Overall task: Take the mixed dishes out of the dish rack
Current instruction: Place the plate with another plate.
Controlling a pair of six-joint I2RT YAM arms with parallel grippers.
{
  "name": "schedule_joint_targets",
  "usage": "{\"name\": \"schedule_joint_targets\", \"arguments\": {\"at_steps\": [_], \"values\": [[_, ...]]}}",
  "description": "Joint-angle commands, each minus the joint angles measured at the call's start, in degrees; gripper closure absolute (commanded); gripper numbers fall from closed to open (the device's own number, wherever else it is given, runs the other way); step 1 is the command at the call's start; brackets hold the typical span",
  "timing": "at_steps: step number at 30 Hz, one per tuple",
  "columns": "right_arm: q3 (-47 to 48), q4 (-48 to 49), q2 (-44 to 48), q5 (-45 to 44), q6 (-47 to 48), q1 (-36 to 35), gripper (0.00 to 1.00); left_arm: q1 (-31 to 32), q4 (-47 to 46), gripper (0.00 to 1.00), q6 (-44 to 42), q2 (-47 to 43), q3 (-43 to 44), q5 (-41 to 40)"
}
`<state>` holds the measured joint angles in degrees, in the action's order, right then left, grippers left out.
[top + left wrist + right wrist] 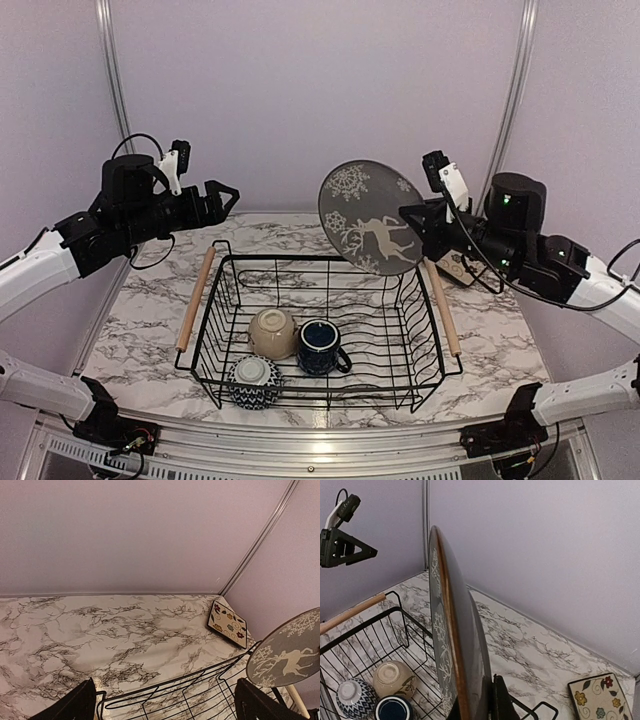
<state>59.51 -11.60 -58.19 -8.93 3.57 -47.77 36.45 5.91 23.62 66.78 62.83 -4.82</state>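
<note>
Marble worktop [130, 330], and square in the middle of it one black wire dish rack [320, 258] with two wooden handles, one on each side.

Two arms are up. The left arm reaches in level, above the rack's far left corner, and its pincer [222, 200] gapes wide with nothing in it. The right arm stretches in over the rack's far right corner, and its pincer [412, 215] is clamped tight on the rim of the round grey deer plate [370, 217]. That plate hangs on edge in the air above the rack's far right side, clear of the wires.

Two plates in all: the square floral plate [228, 623] lies flat on the worktop beyond the rack's far right corner, half hidden by the right arm from above.

Inside the rack, near left, three pieces sit close together. The beige bowl [272, 332] seems bottom-up, the dark blue mug [320, 346] stands bottom-up just right of it, and the small patterned bowl [254, 381] is nearest the front rim.
</note>
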Motion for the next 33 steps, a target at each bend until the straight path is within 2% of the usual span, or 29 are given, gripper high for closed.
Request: {"name": "schedule_joint_targets", "arguments": {"at_steps": [1,5,9,12,16,24,29,33], "values": [[-1.53,16.66,0.81,13.59,-22.31,7.35,1.00,0.20,0.68,0.01,0.68,-1.06,0.99,0.58],[-7.61,25.30,1.26,23.85,-44.73,17.49,1.00,0.20,0.85,0.01,0.80,-1.43,0.81,0.27],[-14.40,36.29,0.80,29.35,-67.08,26.28,1.00,0.20,0.78,0.01,0.93,-1.42,0.56,0.51],[-17.06,41.04,0.20,29.40,-76.28,30.15,1.00,0.20,0.69,0.01,0.99,-1.22,0.54,0.53],[-17.97,35.95,1.16,23.30,-86.30,34.28,1.00,0.20,0.64,0.01,0.99,-1.04,0.63,0.76],[-23.61,36.43,3.77,7.71,-98.49,40.17,1.00,0.20,0.33,0.01,1.16,-1.60,0.02,0.59],[-20.87,29.54,1.41,-1.78,-97.03,42.35,1.00,0.20,0.16,0.01,1.39,-2.30,-0.37,0.64],[-21.15,34.48,-4.93,-1.57,-96.64,45.22,1.00,0.21,0.03,0.01,1.60,-2.75,-0.86,0.85]]}}
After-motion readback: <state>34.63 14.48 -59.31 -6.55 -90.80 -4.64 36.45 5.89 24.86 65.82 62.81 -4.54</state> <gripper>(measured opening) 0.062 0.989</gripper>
